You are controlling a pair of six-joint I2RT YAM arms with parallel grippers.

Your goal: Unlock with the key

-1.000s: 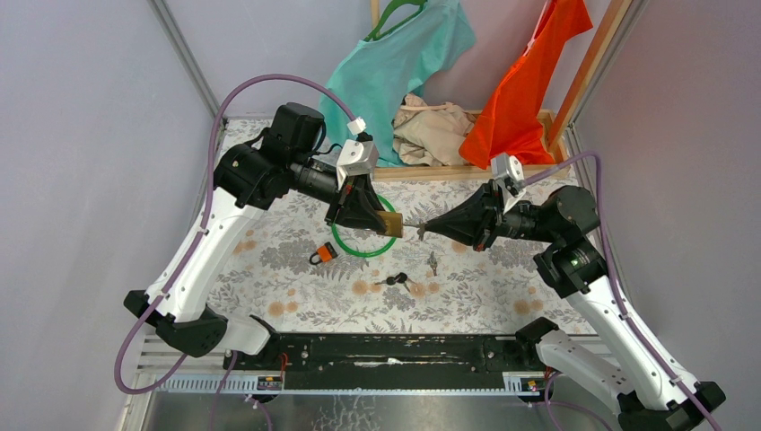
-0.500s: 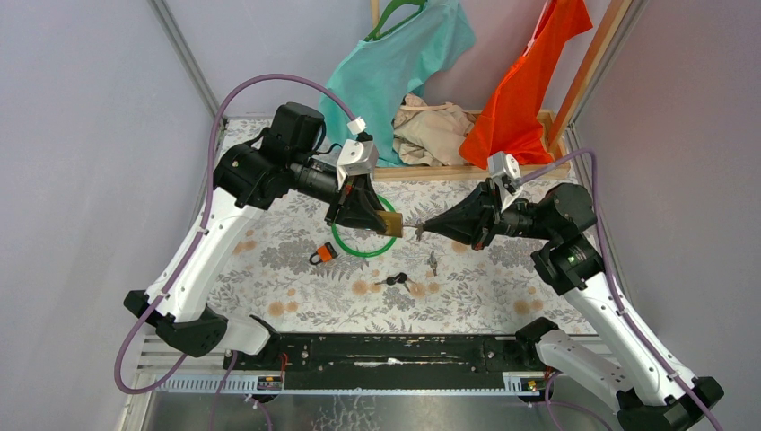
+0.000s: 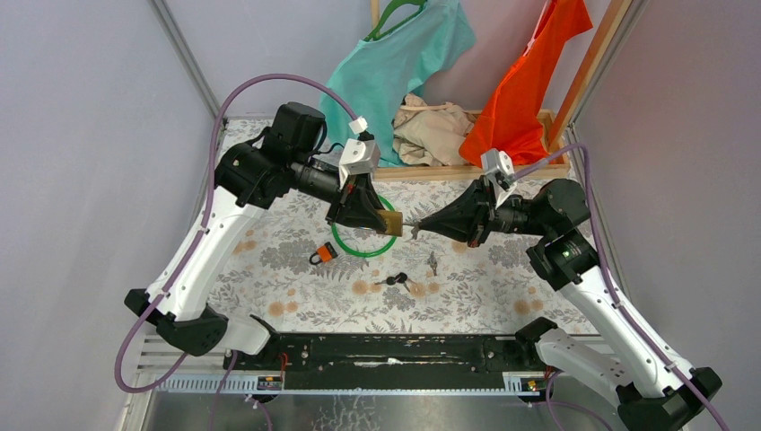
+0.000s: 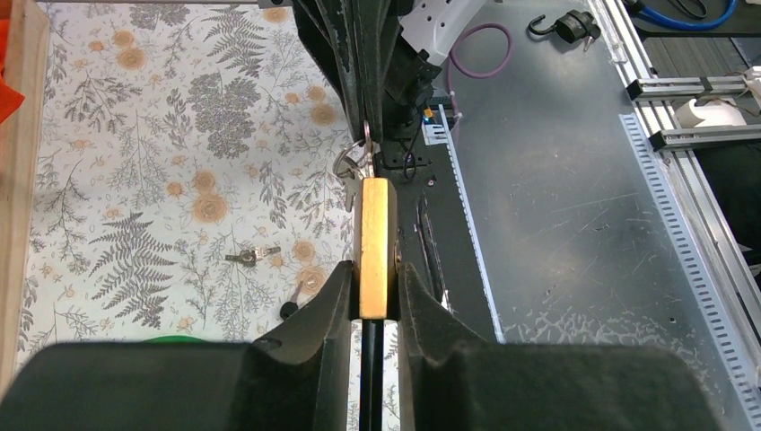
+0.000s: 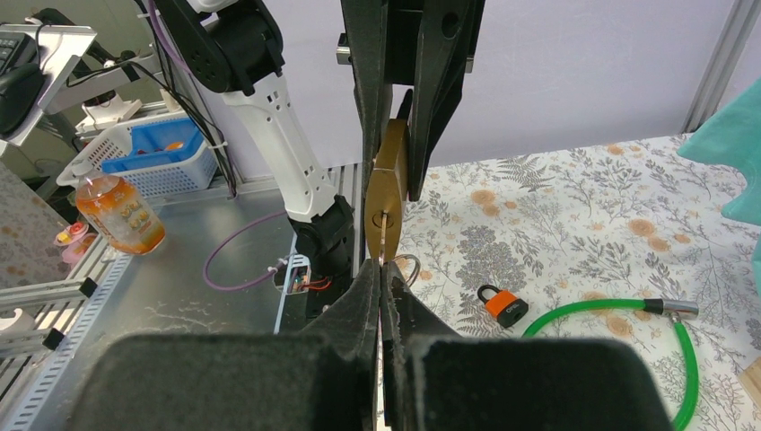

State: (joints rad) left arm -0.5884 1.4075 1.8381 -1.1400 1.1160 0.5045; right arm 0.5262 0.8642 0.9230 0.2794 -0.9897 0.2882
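My left hand (image 4: 374,292) clamps the brass padlock (image 4: 375,235) by its flat sides above the worktop's (image 3: 502,289) far middle, and my right hand (image 5: 380,280), pinched shut on the thin key (image 5: 386,235) at the keyhole, must, I judge, grip firmly, since both look rigid and slick.

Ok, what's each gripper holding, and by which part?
Left gripper: rectangular brass padlock, clamped across its body's flat faces. Right gripper: thin metal key, pinched at its head end, blade pointing into the padlock.
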